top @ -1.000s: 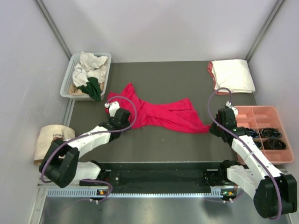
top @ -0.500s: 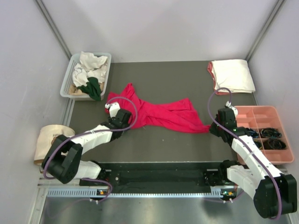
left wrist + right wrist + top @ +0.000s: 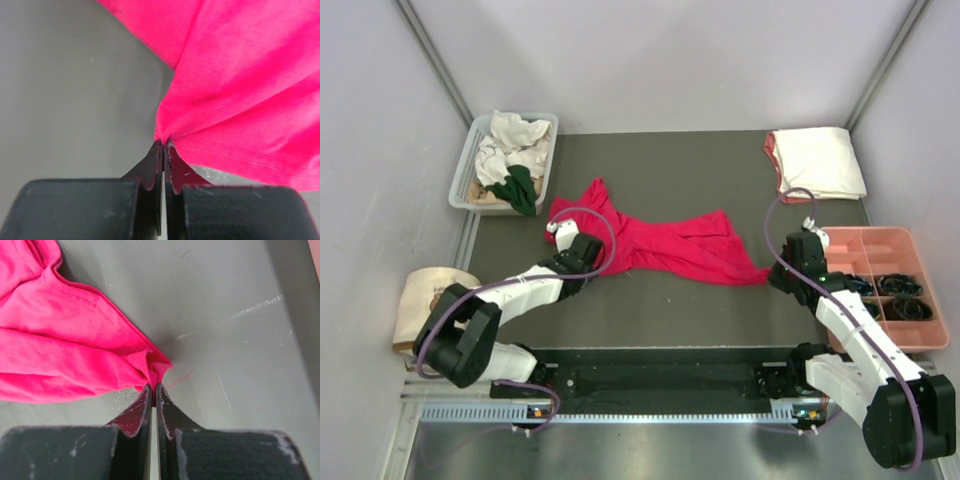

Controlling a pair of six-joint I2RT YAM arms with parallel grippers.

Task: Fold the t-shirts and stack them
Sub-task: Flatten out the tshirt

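Dark table [image 3: 660, 310], viewed from above. Strung across its centre from 9 to 3 o'clock, a rumpled crimson-red t-shirt [image 3: 670, 245]. At 1 o'clock, a folded cream-white t-shirt [image 3: 820, 160] atop a salmon-pink one [image 3: 772, 150]. At 10 o'clock, a basket [image 3: 460, 178] heaped with unfolded t-shirts [image 3: 515, 135] in white, green and tan. On the 9 o'clock end, left gripper [image 3: 163, 145], fingers clamped together on the hem; on the 3 o'clock end, right gripper [image 3: 152, 387], fingers pinched on a bunched corner.
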